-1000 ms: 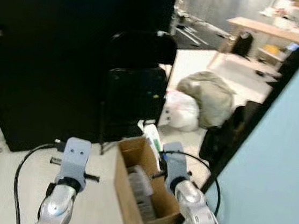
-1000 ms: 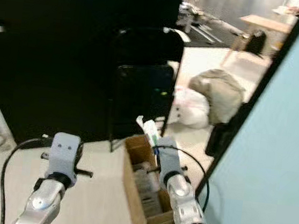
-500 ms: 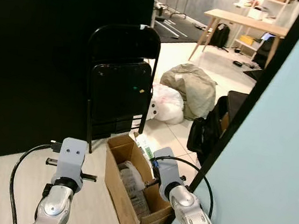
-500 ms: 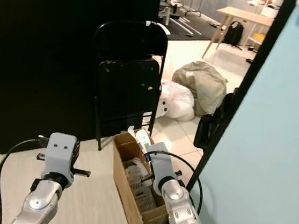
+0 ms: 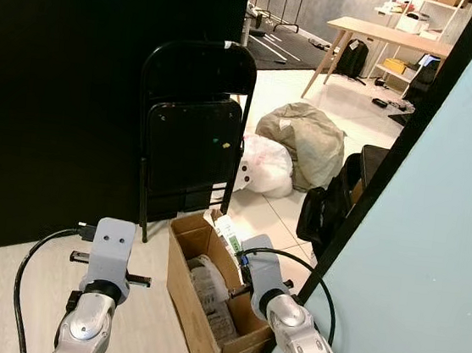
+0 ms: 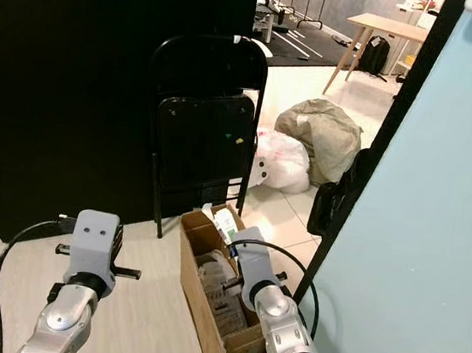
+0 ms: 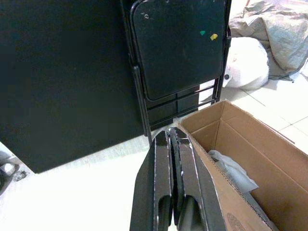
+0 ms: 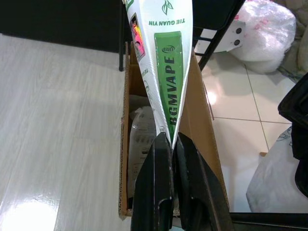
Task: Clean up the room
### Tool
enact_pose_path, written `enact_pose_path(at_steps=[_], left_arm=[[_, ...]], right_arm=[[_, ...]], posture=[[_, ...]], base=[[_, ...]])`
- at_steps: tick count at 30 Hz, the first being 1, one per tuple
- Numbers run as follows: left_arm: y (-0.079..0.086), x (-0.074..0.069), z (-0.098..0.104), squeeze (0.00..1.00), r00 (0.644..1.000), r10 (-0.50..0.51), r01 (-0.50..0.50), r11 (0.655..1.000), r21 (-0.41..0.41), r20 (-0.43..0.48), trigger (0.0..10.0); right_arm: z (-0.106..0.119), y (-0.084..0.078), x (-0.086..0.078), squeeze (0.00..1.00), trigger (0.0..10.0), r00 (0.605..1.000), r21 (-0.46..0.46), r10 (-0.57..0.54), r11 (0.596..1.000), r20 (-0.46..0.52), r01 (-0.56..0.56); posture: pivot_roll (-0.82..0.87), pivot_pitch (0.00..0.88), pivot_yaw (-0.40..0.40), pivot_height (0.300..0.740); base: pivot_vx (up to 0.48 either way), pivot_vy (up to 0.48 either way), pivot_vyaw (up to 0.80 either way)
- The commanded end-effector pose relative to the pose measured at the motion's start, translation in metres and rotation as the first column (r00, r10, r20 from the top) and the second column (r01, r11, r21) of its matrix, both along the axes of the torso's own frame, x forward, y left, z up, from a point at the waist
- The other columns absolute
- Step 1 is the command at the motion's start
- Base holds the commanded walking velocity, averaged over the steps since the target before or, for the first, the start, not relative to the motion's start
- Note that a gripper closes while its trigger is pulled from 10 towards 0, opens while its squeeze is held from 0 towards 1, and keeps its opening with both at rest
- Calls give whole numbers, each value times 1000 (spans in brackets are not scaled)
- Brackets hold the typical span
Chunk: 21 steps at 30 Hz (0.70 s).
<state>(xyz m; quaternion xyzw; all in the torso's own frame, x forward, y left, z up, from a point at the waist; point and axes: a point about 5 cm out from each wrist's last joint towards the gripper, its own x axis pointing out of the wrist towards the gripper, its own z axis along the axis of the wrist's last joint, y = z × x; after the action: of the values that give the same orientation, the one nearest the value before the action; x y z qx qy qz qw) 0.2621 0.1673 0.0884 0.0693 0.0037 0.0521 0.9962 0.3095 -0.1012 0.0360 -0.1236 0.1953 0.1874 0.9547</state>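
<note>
An open cardboard box (image 5: 179,240) with crumpled plastic wrapping inside stands on the pale floor, just in front of me. My right gripper (image 8: 167,139) is shut on the bottom edge of a white and green packet (image 8: 166,72) printed "BGMVAPE". It holds the packet upright over the box's far end (image 8: 202,120). The same packet (image 5: 228,231) shows above the right wrist in the eye views. My left gripper (image 7: 169,135) is shut with nothing in it. It hangs above the floor beside the box's left wall (image 7: 211,126).
A folded black chair (image 5: 191,137) leans on a black wall (image 5: 59,80) behind the box. Beyond it lie a white plastic bag (image 5: 264,167), a grey-green sack (image 5: 304,137) and a black bag (image 5: 324,214). A light blue panel (image 5: 432,250) closes off the right.
The whole picture has shifted and sharpened, so the camera moved. Both arms keep the same stance by the box, and the packet stays in the right gripper.
</note>
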Motion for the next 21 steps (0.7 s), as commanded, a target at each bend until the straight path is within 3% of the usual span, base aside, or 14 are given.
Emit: enact_pose_path(at_steps=[1,21], left_arm=[[1,-1,-3,0,1000,0,0,1000,0,-12,10000],[1,0,-2,0,1000,-16,16,1000,-8,-17,10000]], right_arm=[[-1,1,1,0,10000,1000,-11,-4,1000,-9,4],[-4,-1,0,0,10000,1000,-8,-16,1000,-16,16]], posture=[[72,24,-60,740],[75,27,-49,740]], base=[[277,0,0],[267,0,0]])
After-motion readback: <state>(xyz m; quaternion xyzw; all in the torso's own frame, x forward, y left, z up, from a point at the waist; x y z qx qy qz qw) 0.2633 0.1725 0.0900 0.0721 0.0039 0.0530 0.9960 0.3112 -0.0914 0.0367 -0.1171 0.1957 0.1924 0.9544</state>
